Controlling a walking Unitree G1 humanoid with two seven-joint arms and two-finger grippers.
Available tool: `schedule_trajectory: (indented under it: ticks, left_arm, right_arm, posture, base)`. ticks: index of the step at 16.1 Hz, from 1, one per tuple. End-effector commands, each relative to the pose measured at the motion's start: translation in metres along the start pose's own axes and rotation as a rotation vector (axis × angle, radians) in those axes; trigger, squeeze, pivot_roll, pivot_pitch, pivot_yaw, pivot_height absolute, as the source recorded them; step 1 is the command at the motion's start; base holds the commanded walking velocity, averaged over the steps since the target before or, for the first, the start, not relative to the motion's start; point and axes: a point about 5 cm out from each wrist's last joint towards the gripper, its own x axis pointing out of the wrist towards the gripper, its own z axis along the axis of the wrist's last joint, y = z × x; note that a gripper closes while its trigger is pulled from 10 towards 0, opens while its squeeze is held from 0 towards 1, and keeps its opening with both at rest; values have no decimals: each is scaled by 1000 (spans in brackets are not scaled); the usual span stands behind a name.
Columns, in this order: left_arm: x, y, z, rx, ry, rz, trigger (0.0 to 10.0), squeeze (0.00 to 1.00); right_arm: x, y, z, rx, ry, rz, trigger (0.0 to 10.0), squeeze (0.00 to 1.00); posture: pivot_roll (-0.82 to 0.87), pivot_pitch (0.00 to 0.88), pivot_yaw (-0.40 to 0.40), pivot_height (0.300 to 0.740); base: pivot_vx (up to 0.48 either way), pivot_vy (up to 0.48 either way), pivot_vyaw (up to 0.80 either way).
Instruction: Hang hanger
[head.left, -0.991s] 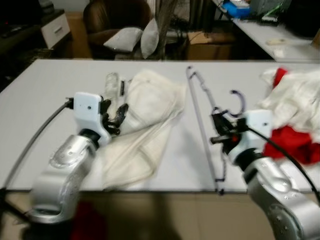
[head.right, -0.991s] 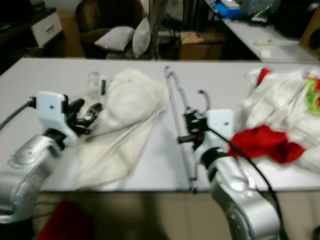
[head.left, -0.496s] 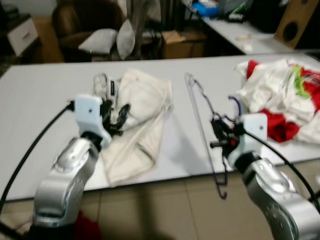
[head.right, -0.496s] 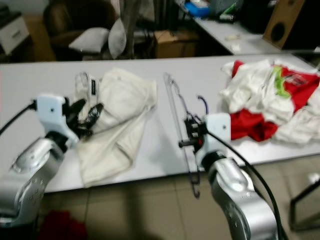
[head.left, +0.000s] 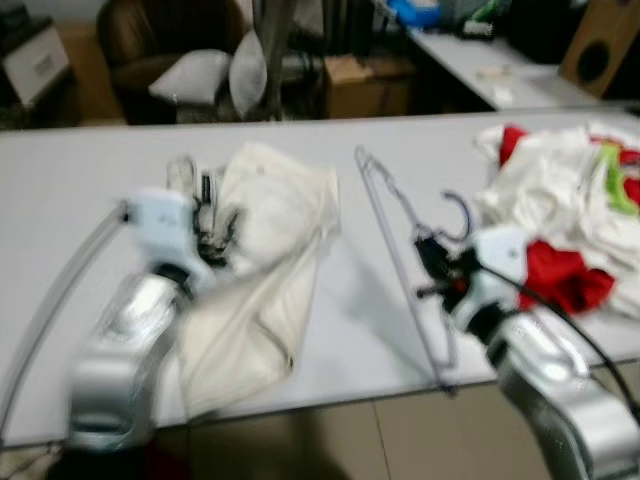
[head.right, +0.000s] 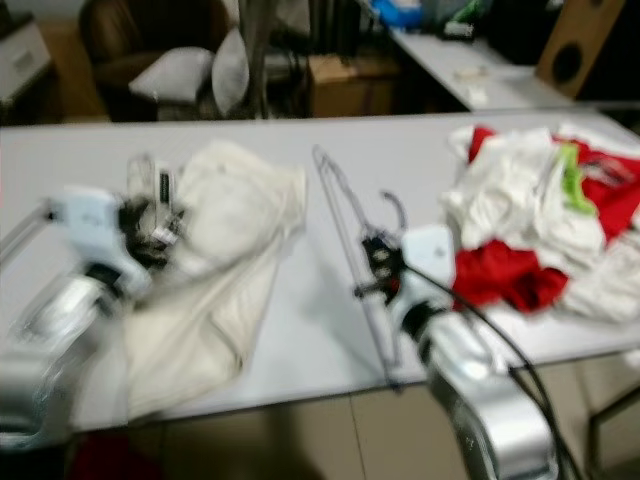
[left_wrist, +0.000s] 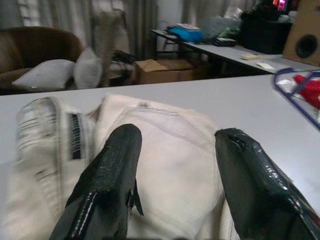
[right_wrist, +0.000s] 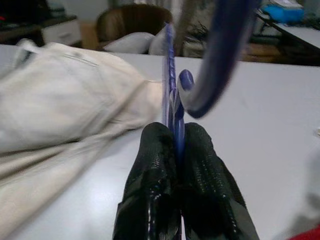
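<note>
A thin purple-blue wire hanger (head.left: 395, 250) lies over the white table (head.left: 70, 210), its hook (right_wrist: 215, 55) curving up near my right wrist. My right gripper (right_wrist: 174, 145) is shut on the hanger's neck at the table's front right. A cream garment (head.left: 265, 250) lies crumpled left of the hanger. My left gripper (left_wrist: 172, 165) is open, its fingers (left_wrist: 112, 170) hovering just over that garment (left_wrist: 160, 150) with nothing between them.
A heap of white and red clothes (head.left: 560, 210) sits on the table's right end. Behind the table stand a brown armchair (head.left: 160, 40) with grey cushions, a cardboard box (head.left: 365, 85) and another table (head.left: 500, 70). Tiled floor (head.left: 330, 440) lies below the front edge.
The camera has shifted and blurred, so the whole scene sits a little differently. My right gripper still holds the hanger, whose lower end now lies nearer the table edge. My left gripper stays over the garment.
</note>
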Motion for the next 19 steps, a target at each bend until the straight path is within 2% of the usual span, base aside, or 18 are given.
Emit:
schedule_trajectory:
  ticks: [1, 3, 4, 5, 6, 7, 9, 10, 14, 16, 17, 18, 19]
  left_arm:
    - [-1, 9, 5, 21, -12, 31, 10000, 0]
    - [0, 9, 3, 19, -5, 39, 10000, 0]
    - [2, 12, -1, -24, 15, 67, 10000, 0]
    - [3, 17, -2, -45, 15, 91, 10000, 1000]
    - [7, 27, -5, -54, 14, 138, 10000, 1000]
    - [7, 29, -6, -50, 18, 146, 10000, 1000]
    - [14, 48, -10, 14, 47, 234, 10000, 1000]
    - [24, 53, -9, -2, 47, 216, 10000, 1000]
    - [52, 53, -13, -11, 62, 154, 10000, 1000]
    - [72, 54, -14, 22, 77, 133, 10000, 1000]
    - [76, 57, -14, 40, 77, 153, 10000, 1000]
    - [83, 64, -13, 74, 77, 192, 10000, 55]
    - [87, 69, -12, 83, 81, 207, 10000, 0]
  right_arm:
    - [1, 3, 4, -5, -22, 13, 10000, 0]
    - [1, 2, 3, -9, -17, 18, 10000, 0]
    - [0, 2, 3, -6, -16, 27, 10000, 0]
    - [0, 2, 3, -2, -18, 32, 10000, 0]
    - [0, 2, 4, 1, -21, 36, 10000, 0]
    - [0, 2, 4, 1, -21, 37, 10000, 0]
    - [1, 3, 4, 6, -27, 44, 10000, 0]
    - [1, 4, 4, 15, -27, 45, 10000, 0]
    - [3, 3, 4, 33, -5, 35, 10000, 0]
    - [4, 2, 4, 50, 11, 22, 10000, 0]
    - [5, 2, 5, 56, 5, 23, 10000, 0]
    - [5, 3, 7, 74, -8, 21, 10000, 0]
    - [6, 4, 8, 86, -19, 22, 10000, 0]
  posture:
    - [45, 0, -2, 740]
    - [42, 0, -1, 740]
    - [41, 0, -2, 740]
    - [41, 0, -3, 740]
    - [41, 0, -2, 740]
    - [41, 0, -2, 740]
    - [40, 0, 4, 740]
    - [40, 0, 4, 740]
    - [32, 0, 12, 740]
    - [19, 0, 22, 740]
    - [18, 0, 23, 740]
    - [14, 0, 27, 740]
    - [14, 0, 27, 740]
  base:
    - [356, 0, 0]
    - [345, 0, 0]
    - [0, 0, 0]
    - [0, 0, 0]
    - [0, 0, 0]
    - [0, 0, 0]
    - [0, 0, 0]
    - [0, 0, 0]
    - [0, 0, 0]
    - [0, 0, 0]
    - [0, 0, 0]
    - [0, 0, 0]
    - [0, 0, 0]
